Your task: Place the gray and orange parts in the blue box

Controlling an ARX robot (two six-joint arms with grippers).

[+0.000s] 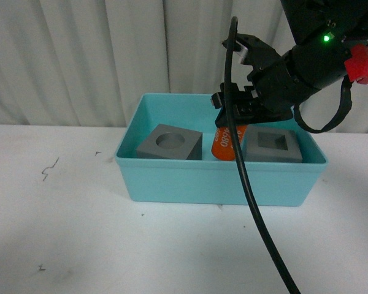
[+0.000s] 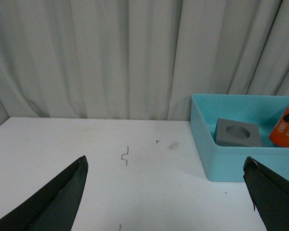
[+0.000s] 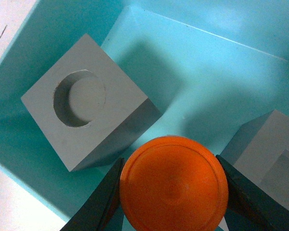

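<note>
The blue box point(image 1: 172, 180) stands on the white table. Inside it, the gray cube with a round recess point(image 1: 170, 143) sits at the left and the gray cube with a square recess point(image 1: 273, 146) at the right. My right gripper point(image 1: 231, 125) is shut on the orange cylinder point(image 1: 226, 142) and holds it tilted between the two cubes, low inside the box. In the right wrist view the orange cylinder point(image 3: 173, 186) sits between both fingers, with the round-recess cube point(image 3: 86, 101) beside it. My left gripper point(image 2: 166, 192) is open and empty over the table, left of the blue box point(image 2: 216, 159).
A black cable point(image 1: 257, 214) hangs from the right arm across the box's front. White curtains point(image 1: 80, 55) close off the back. The table point(image 1: 61, 233) has small dark marks left of the box.
</note>
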